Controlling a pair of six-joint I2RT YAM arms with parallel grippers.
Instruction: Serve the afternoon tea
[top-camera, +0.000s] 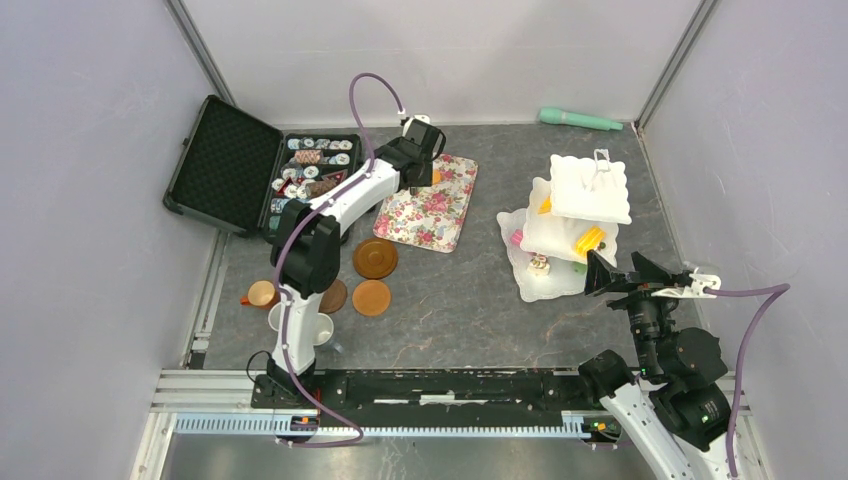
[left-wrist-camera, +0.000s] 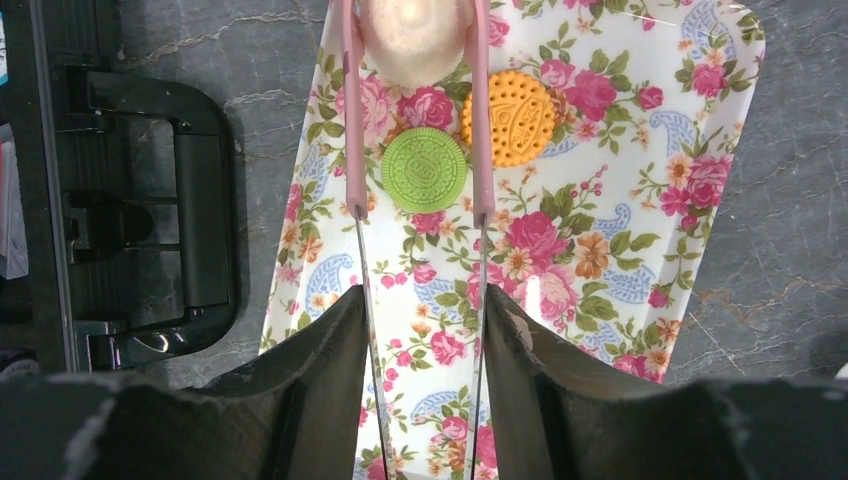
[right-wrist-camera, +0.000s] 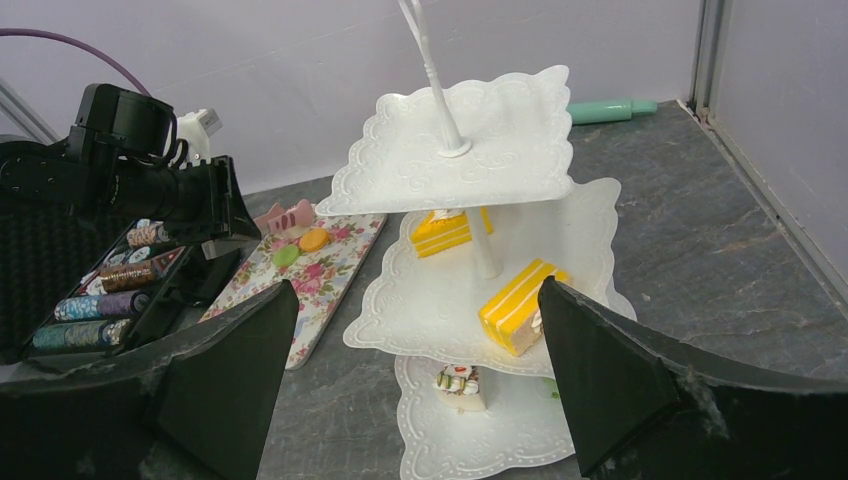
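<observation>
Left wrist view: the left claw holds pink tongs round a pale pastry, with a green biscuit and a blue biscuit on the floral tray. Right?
No: the left wrist view shows an orange biscuit, not a blue one. Otherwise right: the left claw holds pink tongs round the pale pastry, and the green biscuit lies on the floral tray.

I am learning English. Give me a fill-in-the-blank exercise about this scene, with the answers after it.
1. The left gripper holds pink ___.
2. On the tray, beside the green biscuit, lies an ___ one.
3. The stand has ___ tiers.
4. The right gripper has its jaws wide ___.
Missing words: tongs, orange, three, open.
</observation>
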